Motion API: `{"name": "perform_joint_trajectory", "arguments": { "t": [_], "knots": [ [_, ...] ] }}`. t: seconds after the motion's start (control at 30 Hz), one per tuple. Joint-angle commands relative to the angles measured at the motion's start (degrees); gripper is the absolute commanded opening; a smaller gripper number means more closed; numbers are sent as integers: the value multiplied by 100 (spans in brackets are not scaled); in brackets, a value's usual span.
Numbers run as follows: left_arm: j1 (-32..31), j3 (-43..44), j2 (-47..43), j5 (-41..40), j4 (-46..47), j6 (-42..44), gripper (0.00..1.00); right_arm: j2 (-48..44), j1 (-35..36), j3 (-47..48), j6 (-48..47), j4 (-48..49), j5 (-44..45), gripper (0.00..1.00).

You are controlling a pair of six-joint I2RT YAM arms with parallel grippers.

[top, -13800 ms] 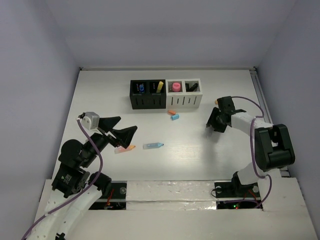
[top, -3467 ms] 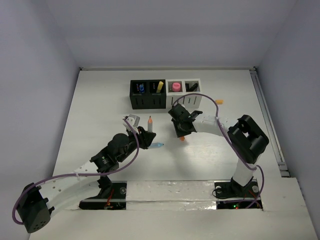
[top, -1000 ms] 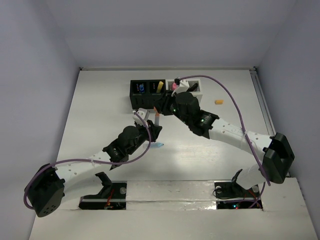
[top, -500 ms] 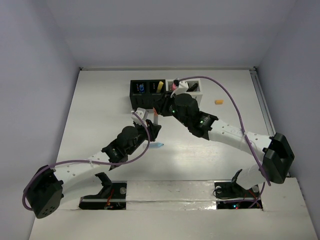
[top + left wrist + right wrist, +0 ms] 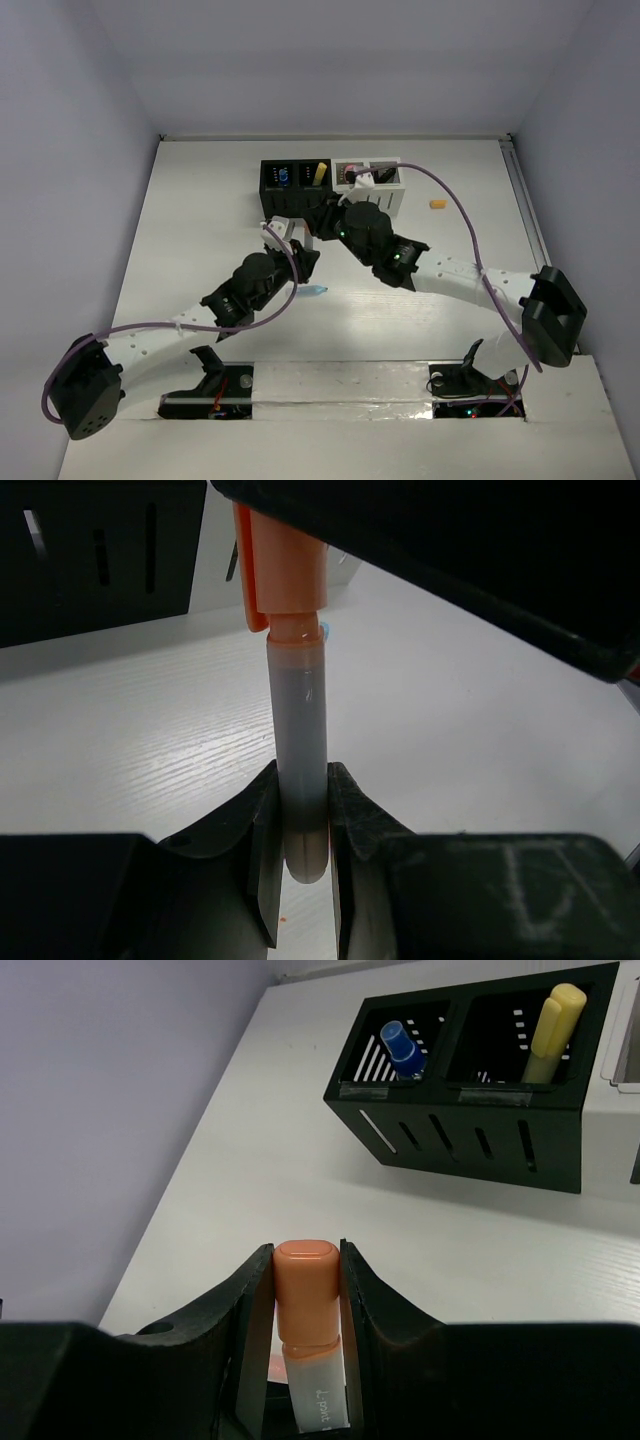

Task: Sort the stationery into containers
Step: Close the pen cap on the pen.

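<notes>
Over the last second the right gripper (image 5: pixel 307 1290) has barely moved from beside the containers (image 5: pixel 295 205) in the top view. Its wrist now sits up and to the right of the left gripper (image 5: pixel 300 830), and the left arm has hardly shifted.

The right jaws stand part-way closed and pinch the orange cap (image 5: pixel 306 1270) from both sides. The left jaws are all but fully closed on the lower barrel of the grey pen (image 5: pixel 298 710). Both claws therefore hold one object, cap meeting barrel. I judge this a capping step, nearly seated, with the drop into a container not yet done.

In the left wrist view the pen's long axis runs from the fingers straight toward twelve o'clock, cap end leading and butt end just past the pads. The pen is held clear of the table, at the containers' six o'clock.

Further out, a blue pen (image 5: pixel 313 291) lies at the left wrist's four o'clock. A small orange bit (image 5: pixel 437 205) sits at three o'clock of the row's white end.
</notes>
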Motion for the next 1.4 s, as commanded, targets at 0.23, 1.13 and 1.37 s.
{"name": "perform_joint_trajectory", "arguments": {
  "t": [0.23,1.13,1.37],
  "knots": [
    [-1,433,-398,89,190,-91,0,-286,390,-921,-69,1450,281,9],
    [-1,574,-1365,407,-302,-135,0,-444,549,-746,-561,748,-1178,2],
    [-1,846,-1338,143,-478,-48,0,-321,549,-825,-334,581,-1301,0]
  ]
}}
